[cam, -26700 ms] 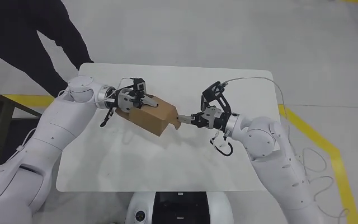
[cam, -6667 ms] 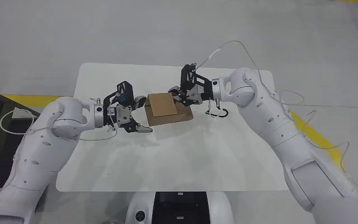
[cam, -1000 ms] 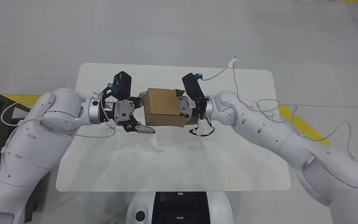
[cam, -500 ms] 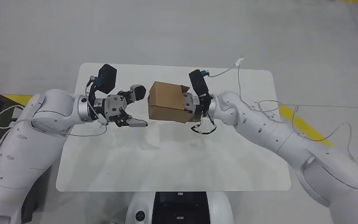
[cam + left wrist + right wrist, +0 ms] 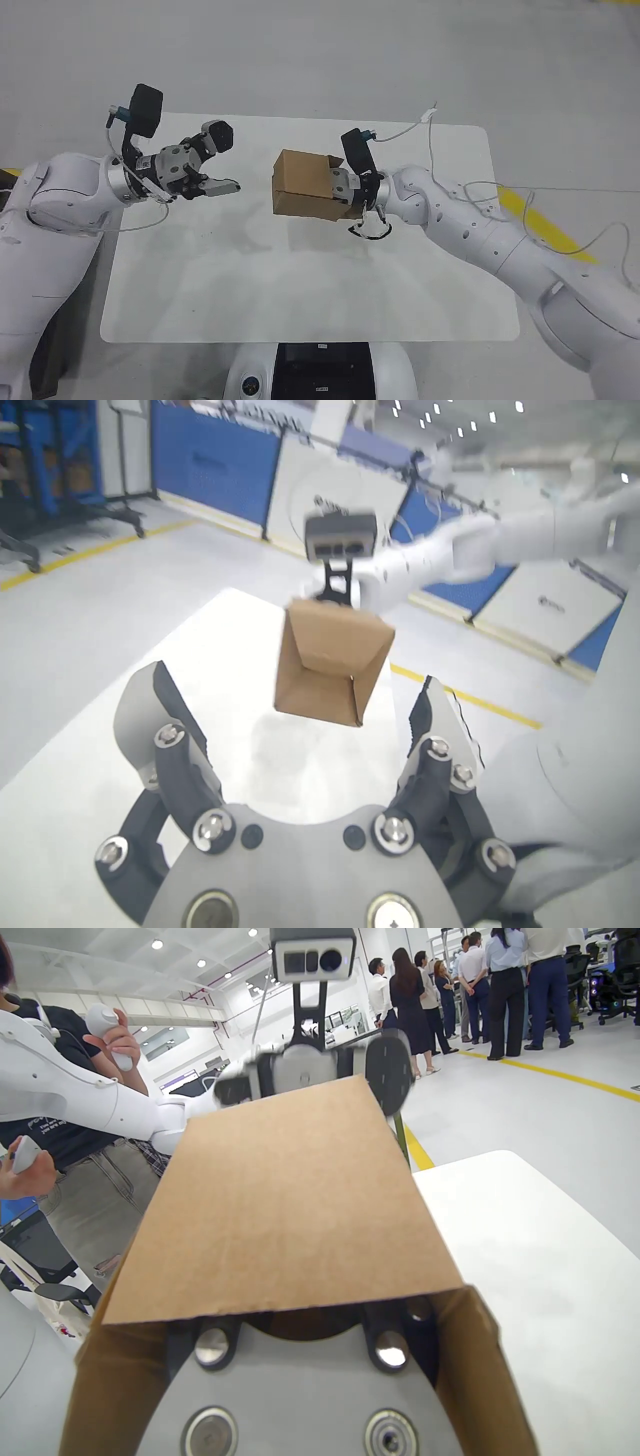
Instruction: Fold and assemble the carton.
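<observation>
Left claw [image 5: 222,161] has drawn back, spread apart, from the carton [image 5: 303,185] (right claw [image 5: 344,188] buried inside, grip untellable).

Shining bright and even from ceiling lamps [image 5: 158,944], showing as small white spots in both wrist views. Throwing only a faint, soft-edged shadow under the carton [image 5: 305,186] onto the pale worktop [image 5: 300,290], centre of the top view. Bowing straight lines near the wrist views' edges.
</observation>
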